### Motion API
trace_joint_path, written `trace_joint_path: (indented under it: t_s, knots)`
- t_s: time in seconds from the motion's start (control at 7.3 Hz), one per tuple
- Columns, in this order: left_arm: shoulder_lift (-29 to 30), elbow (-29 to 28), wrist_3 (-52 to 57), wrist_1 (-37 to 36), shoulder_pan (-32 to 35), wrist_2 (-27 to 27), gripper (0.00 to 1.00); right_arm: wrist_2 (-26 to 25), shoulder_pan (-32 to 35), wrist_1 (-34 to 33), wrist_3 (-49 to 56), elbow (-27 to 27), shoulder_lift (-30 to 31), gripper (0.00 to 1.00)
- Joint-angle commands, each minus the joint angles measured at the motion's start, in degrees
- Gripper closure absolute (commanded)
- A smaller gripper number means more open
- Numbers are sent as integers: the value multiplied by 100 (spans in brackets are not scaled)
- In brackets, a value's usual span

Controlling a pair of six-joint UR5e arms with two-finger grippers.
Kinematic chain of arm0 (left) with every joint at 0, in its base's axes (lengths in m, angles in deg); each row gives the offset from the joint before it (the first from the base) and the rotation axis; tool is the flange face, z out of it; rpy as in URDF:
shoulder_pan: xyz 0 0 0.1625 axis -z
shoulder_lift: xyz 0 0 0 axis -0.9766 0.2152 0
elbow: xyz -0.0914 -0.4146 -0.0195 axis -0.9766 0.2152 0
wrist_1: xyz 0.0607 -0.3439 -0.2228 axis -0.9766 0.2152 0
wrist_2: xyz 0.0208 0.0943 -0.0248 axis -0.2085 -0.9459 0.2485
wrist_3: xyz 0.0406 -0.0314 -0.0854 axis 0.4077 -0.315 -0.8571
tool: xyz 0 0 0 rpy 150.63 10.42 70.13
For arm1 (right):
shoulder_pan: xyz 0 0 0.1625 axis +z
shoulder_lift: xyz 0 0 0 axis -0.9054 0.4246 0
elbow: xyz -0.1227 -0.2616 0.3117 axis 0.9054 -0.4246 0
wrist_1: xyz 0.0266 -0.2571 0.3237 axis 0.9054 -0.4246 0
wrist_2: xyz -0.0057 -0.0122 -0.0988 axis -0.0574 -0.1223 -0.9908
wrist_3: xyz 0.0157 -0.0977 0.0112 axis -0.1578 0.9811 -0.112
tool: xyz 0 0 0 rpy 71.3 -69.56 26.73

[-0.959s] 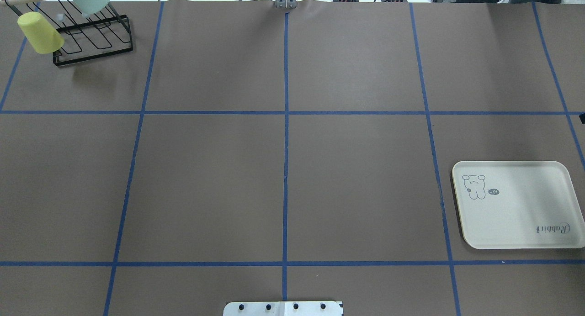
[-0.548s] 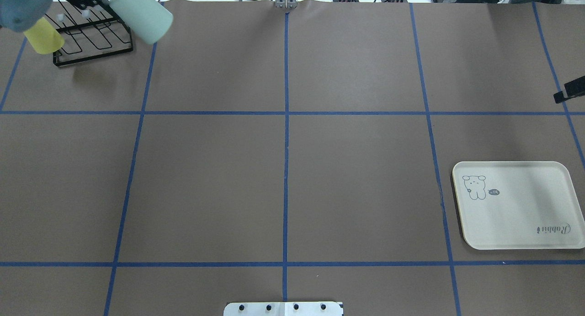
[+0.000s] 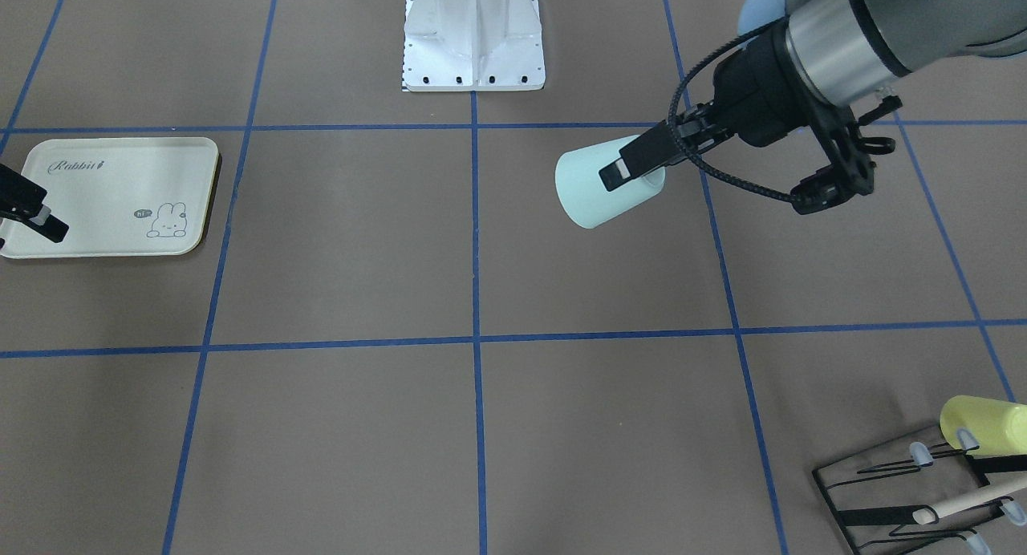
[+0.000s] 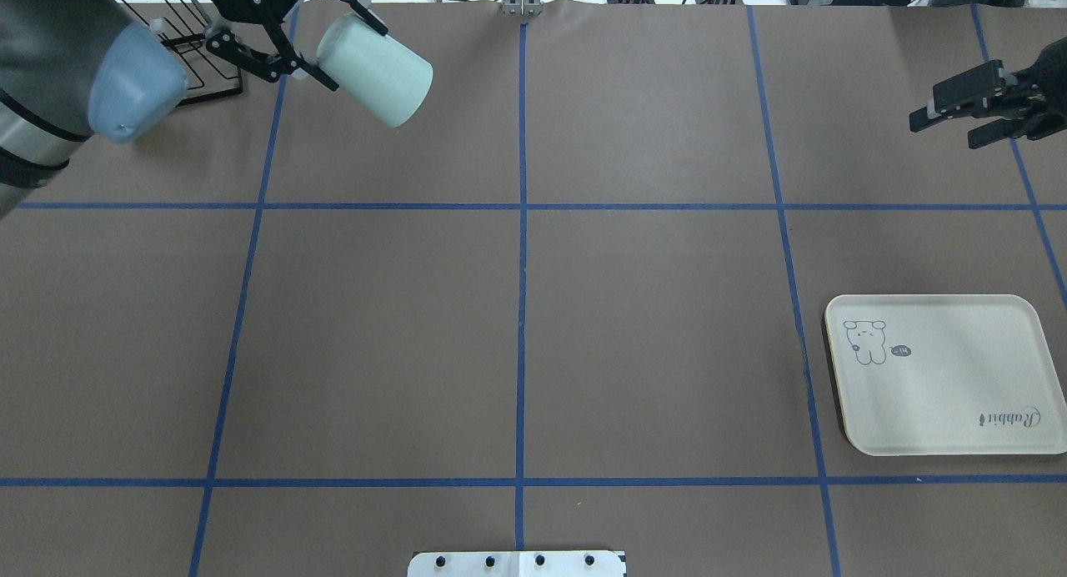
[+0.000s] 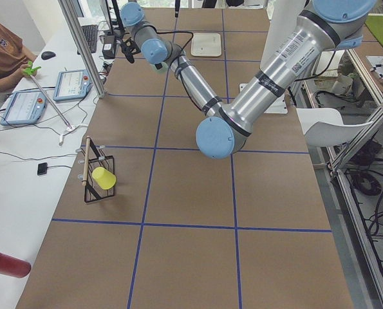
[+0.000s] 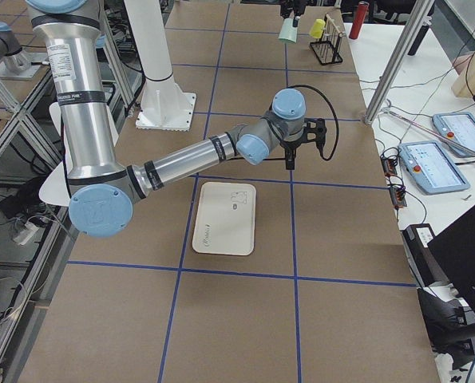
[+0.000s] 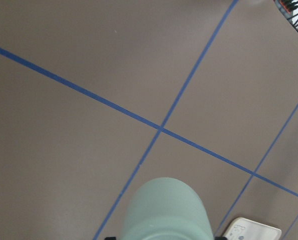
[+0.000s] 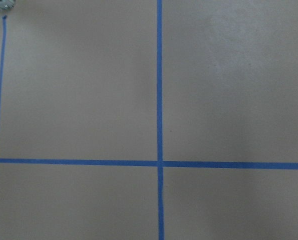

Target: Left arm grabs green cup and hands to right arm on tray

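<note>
My left gripper (image 4: 348, 52) is shut on the pale mint-green cup (image 4: 390, 83) and holds it tilted in the air over the far left of the table. It also shows in the front-facing view, where the left gripper (image 3: 634, 174) grips the cup (image 3: 594, 194). In the left wrist view the cup (image 7: 169, 210) fills the bottom edge. My right gripper (image 4: 938, 112) is open and empty at the far right, well apart from the cup. The cream Rabbit tray (image 4: 942, 393) lies bare at the near right, also seen in the front-facing view (image 3: 104, 186).
The black wire rack (image 3: 882, 499) stands at the table's far left corner with a yellow cup (image 3: 983, 425) hung on it. The robot's white base (image 3: 473, 42) stands at the near middle edge. Blue tape lines grid the brown table.
My left arm has carried the green cup off the rack and rightward over the table. My right gripper has come in from the right edge.
</note>
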Motion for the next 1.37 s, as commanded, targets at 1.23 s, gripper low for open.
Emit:
trace_joint_path:
  t_s: [1.23]
  knots:
    - [-37,-9,-5129,5607,-1374,-2405,100,-131,-1459,4717,-4979,17,-1312,2]
